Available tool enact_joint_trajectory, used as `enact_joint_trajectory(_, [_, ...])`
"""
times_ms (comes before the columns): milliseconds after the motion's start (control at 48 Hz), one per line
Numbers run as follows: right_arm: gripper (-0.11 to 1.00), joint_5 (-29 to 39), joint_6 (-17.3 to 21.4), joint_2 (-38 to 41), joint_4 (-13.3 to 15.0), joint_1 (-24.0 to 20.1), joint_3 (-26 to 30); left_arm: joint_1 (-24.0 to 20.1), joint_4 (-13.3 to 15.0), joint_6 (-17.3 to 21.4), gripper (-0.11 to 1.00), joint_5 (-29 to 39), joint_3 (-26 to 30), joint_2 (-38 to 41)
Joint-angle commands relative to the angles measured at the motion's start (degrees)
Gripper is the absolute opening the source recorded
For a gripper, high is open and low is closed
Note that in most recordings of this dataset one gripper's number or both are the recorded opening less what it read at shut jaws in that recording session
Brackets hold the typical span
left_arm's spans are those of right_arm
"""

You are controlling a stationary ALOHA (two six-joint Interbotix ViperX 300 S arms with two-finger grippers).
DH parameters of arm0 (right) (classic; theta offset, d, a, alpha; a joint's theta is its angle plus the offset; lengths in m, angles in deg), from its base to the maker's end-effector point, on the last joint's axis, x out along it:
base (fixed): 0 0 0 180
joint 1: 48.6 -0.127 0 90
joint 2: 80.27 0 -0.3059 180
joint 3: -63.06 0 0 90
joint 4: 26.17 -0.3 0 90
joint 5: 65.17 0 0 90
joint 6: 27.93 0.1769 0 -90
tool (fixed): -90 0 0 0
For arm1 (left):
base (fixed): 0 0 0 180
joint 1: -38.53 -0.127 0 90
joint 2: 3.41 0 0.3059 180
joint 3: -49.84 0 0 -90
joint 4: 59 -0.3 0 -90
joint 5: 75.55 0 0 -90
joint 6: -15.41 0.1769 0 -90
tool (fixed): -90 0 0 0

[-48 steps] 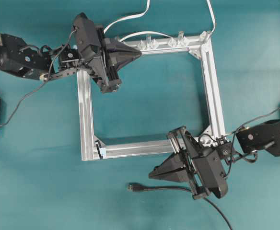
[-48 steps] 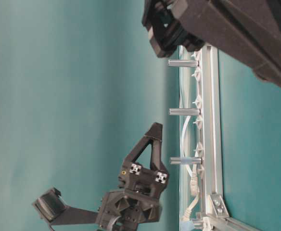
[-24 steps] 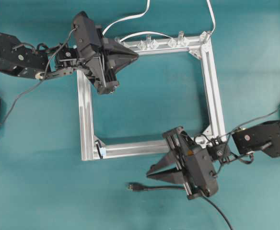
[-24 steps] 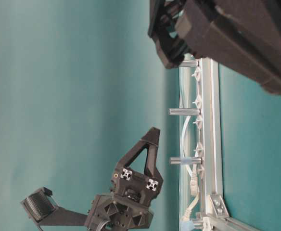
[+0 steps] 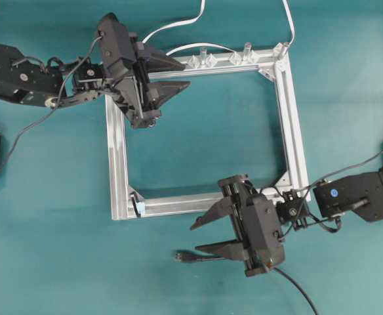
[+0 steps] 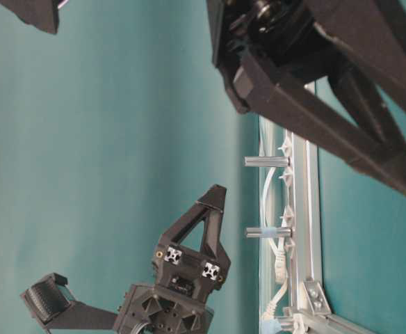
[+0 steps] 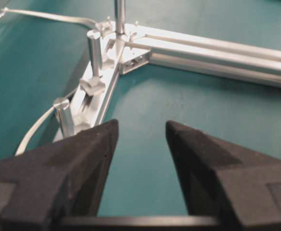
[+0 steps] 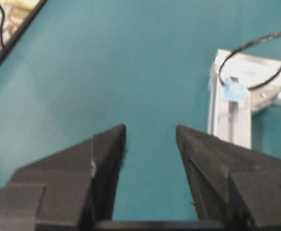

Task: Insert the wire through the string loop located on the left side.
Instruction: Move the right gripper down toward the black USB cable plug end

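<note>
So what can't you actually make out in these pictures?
- Overhead: the tiny dark string loop on the silver aluminium frame is too small to show its opening.
- Overhead: the long thin black wire runs off the bottom edge.
- Right wrist: the wire's plug is out of frame.
- Table-level: a black arm hides the frame's upper stretch.

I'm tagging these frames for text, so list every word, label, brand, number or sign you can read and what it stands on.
No readable text in any view.
The aluminium frame, the wire and both arms carry no legible print.
The light blue patch at the string loop looks blank.
The small blue dot on the right arm is too small to read.
</note>
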Motion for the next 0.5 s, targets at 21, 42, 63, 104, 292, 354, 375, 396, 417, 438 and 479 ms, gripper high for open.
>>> enact_joint_trajectory(21, [0.54,0.0,-0.1,-1.3,-3.4,-1.5,1.1,0.2,-0.2,0.3,0.63,0.4,0.6,-1.5])
enact_joint_trajectory(42, [0.54,0.0,-0.2,-1.3,-4.0,-1.7,1.1,0.2,-0.2,0.3,0.66,0.5,0.6,-1.5])
enact_joint_trajectory(63, [0.54,0.1,-0.2,-1.1,-4.6,-1.9,1.1,0.2,-0.2,0.3,0.69,0.7,0.7,-1.5])
enact_joint_trajectory(104, [0.54,0.1,-0.4,-0.8,-5.8,-2.5,1.2,0.2,-0.3,0.3,0.75,1.1,0.6,-1.5])
enact_joint_trajectory(292, [0.54,1.8,-2.7,1.5,-13.9,-4.6,2.5,0.2,-0.4,0.4,0.81,1.4,0.5,-1.6])
enact_joint_trajectory(354, [0.54,1.8,-4.5,2.3,-16.8,-5.1,3.3,0.4,-0.4,0.4,0.81,1.4,0.4,-1.7])
enact_joint_trajectory(375, [0.54,1.8,-5.2,2.5,-17.8,-5.4,3.6,0.4,-0.4,0.4,0.81,1.4,0.4,-1.7])
enact_joint_trajectory(396, [0.54,1.8,-5.9,2.7,-18.9,-5.6,4.0,0.4,-0.4,0.4,0.81,1.4,0.4,-1.7])
enact_joint_trajectory(417, [0.54,1.8,-6.7,3.0,-20.1,-5.9,4.2,0.4,-0.4,0.4,0.81,1.4,0.3,-1.8])
enact_joint_trajectory(438, [0.54,1.9,-7.4,3.3,-21.3,-6.1,4.6,0.4,-0.4,0.4,0.81,1.4,0.2,-1.8])
enact_joint_trajectory(479, [0.54,2.0,-9.0,3.9,-23.8,-6.7,5.1,0.5,-0.4,0.4,0.81,1.5,0.1,-1.8])
